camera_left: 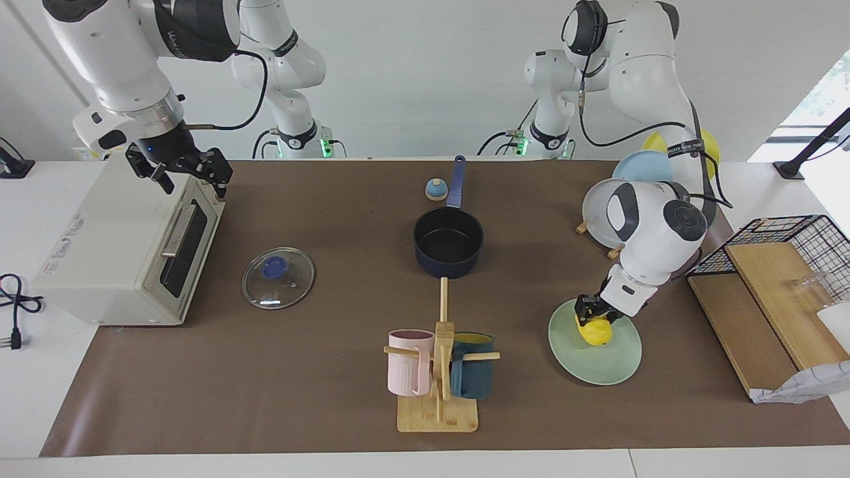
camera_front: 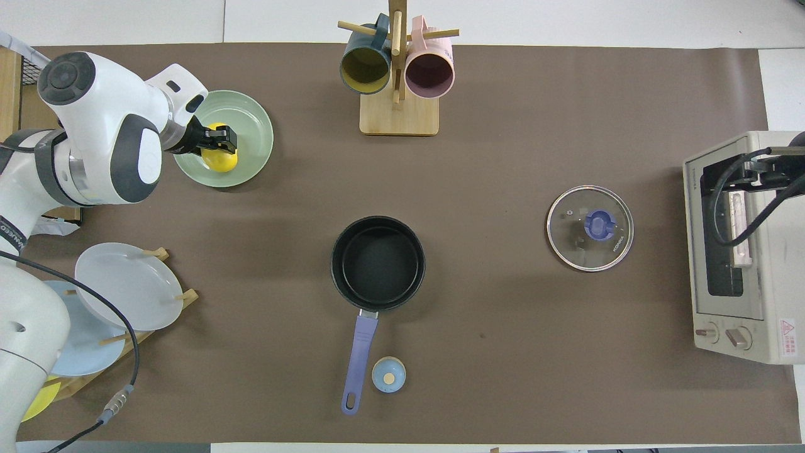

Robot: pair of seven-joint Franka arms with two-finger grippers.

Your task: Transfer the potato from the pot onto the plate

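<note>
Potato — small, glossy yellow, lumpy oval, sitting on or just over the mint-green plate, at the part of it nearer the robots. Likely light hollow plastic, stiff, not fragile, but slick and rounded — prone to squirting out of a pinch or rolling once freed. Best taken across the narrow middle, fingers square to the long axis; same logic for letting go, low and gentle so no roll off the shallow rim.

Left tool down over the potato, black fingers straddling it on both sides and seemingly pinching it; contact between potato and plate not resolvable from either view. Narrow spread, just potato-width. Release looks like the step in hand.

Pot mid-worktop, dark navy, black inside bare, long blue handle pointing toward the robots. Well apart from the plate.

Right tool waiting up over the toaster oven at the right arm's end of the worktop, fingers visibly spread, holding nothing.

Other items: glass lid flat between oven and pot; small blue bell beside the pot handle; mug tree with pink mug and teal mug; plate rack near the left arm's base.
</note>
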